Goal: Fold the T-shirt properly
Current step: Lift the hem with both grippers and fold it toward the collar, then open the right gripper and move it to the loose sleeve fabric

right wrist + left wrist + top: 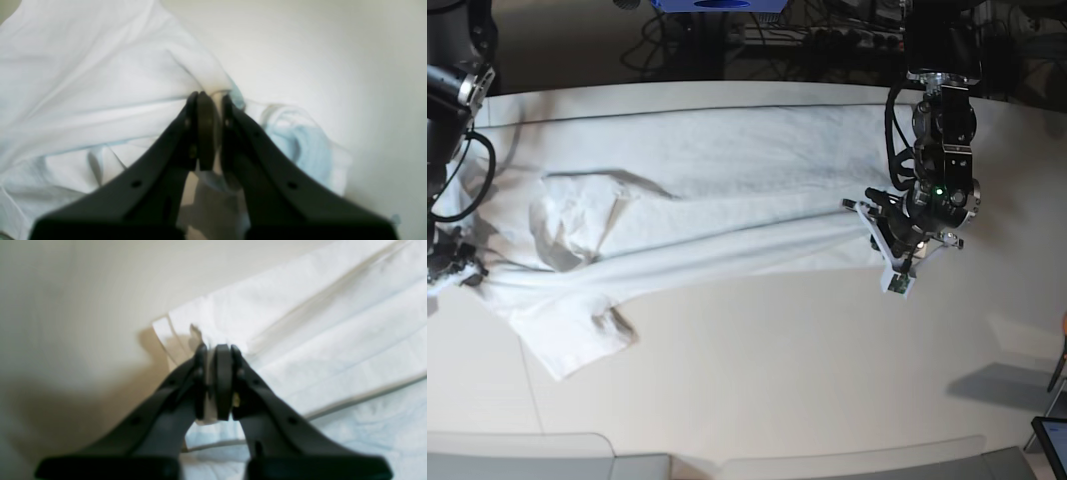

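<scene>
on one tabletop (807, 360): one t-shirt (727, 200), pinched by two claws.

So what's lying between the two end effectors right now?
In the base view, the T-shirt spans the whole stretch, a taut fold running from the left end effector to the right end effector; both are shut on it.

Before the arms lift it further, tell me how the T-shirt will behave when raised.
The T-shirt will probably sag and drape: it lies wrinkled and bunched between the grips. It looks light, since thin pinches at the left gripper and right gripper hold it. The loose sleeve will likely dangle or drag on the table.
</scene>
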